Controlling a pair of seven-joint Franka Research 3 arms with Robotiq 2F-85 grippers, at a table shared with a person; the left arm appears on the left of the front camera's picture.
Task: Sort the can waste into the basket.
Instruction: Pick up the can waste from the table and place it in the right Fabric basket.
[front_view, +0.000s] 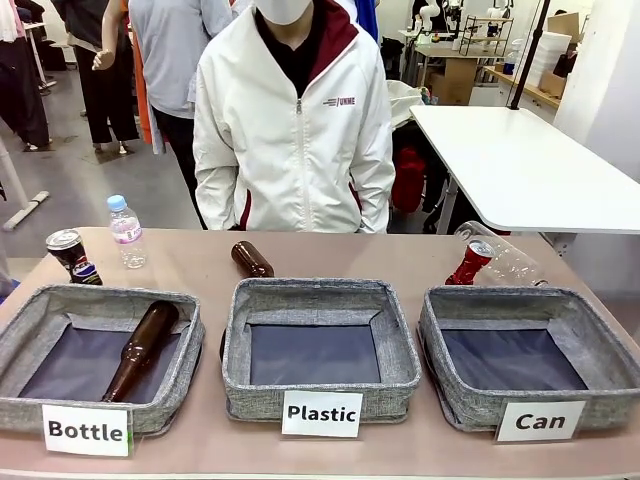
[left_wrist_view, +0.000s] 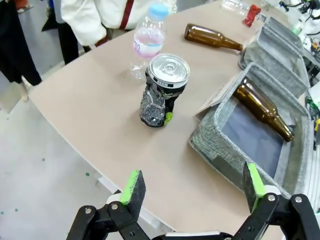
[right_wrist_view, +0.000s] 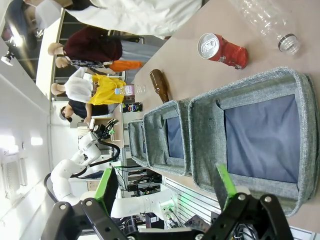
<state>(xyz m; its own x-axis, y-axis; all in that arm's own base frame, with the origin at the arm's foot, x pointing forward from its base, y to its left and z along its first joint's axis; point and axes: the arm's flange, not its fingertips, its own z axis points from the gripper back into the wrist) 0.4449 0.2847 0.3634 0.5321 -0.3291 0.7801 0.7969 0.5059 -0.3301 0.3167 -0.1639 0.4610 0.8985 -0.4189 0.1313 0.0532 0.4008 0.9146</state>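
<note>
Far left: dark can (left_wrist_view: 164, 90) is being shown upright, side crumpled, in left wrist view | far right: red can (front_view: 470, 263) is being seen standing behind Can basket (front_view: 455, 400) | left gripper (left_wrist_view: 192, 182), right gripper (right_wrist_view: 165, 182) are being held released, empty.

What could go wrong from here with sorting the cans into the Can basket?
1. The dark can is crumpled and stands close to a water bottle, so a grasp may slip or topple that bottle.
2. The red can sits beside a clear bottle lying on its side, which could roll if nudged.
</note>
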